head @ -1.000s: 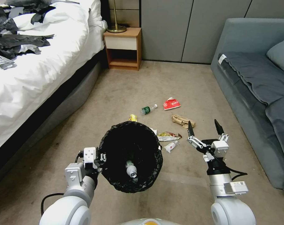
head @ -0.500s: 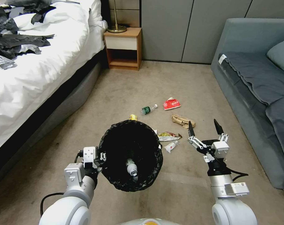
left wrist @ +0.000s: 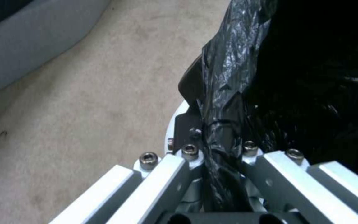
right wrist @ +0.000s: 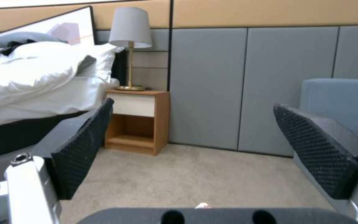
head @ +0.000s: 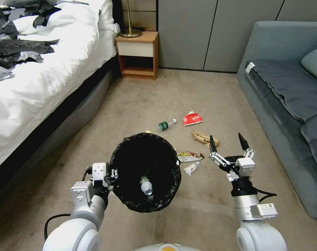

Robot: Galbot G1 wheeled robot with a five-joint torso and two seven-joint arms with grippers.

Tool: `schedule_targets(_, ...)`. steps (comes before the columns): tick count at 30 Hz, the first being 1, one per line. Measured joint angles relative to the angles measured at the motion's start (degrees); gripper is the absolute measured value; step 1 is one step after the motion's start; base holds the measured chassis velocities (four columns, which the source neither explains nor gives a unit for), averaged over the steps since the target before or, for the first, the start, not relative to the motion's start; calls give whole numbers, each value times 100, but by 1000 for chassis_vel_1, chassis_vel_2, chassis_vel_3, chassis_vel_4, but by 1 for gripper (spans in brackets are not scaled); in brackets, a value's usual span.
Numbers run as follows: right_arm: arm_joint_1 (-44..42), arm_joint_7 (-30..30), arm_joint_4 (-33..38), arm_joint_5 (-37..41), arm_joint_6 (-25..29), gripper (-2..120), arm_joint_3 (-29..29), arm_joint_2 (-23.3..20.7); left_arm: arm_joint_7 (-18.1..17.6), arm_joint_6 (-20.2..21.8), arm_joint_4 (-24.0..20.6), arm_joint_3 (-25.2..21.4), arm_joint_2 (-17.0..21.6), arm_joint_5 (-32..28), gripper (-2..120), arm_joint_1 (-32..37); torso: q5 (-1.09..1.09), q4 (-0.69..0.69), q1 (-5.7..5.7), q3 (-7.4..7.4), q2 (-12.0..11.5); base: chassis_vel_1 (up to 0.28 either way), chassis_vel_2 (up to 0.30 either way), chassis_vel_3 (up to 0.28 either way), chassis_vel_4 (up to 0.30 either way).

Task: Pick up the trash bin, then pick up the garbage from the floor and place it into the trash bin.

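- My left gripper [left wrist: 212, 174] has pale, smooth metal links with shiny bolt heads; it clamps the crinkled, glossy black plastic liner of the trash bin [head: 146, 172], whose white plastic wall peeks out beside the bag in my left wrist view.
- My right gripper [head: 227, 143] spreads matt black fingers [right wrist: 84, 149] with a rough, dimpled rubbery face.
- The floor [head: 200, 90] is short, matt beige carpet, faintly stained.
- A clear plastic bottle [head: 165, 124] lies on it, far of the bin, with a glossy red packet [head: 192, 119] and a creased brown paper bag [head: 205, 138] to its right.
- The nightstand [head: 137, 55] is smooth wood; the sofa [head: 287, 87] on the right is soft matt grey cloth; the bed [head: 43, 69] on the left wears white cloth.
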Motion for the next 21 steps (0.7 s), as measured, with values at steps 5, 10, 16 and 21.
schedule_targets(5,18,-11,0,-2,2,95,-19,-4,-2,-1,-4,-8,5,-13,0,-1,0,0,0,0,0,-101,96,95,-116)
schedule_targets(10,52,-54,-24,-5,54,95,-43,-11,-14,0,-11,-17,5,-24,0,-14,0,-1,0,0,0,-83,77,85,-83)
schedule_targets(16,100,-79,-56,-13,141,95,-40,-20,-22,-1,-11,-26,5,-30,0,-22,0,0,0,1,0,-69,76,66,-66)
schedule_targets(21,153,-82,-93,-58,172,95,-20,-43,-24,0,4,-28,-4,-35,0,-57,0,0,0,0,0,-5,13,3,-6)
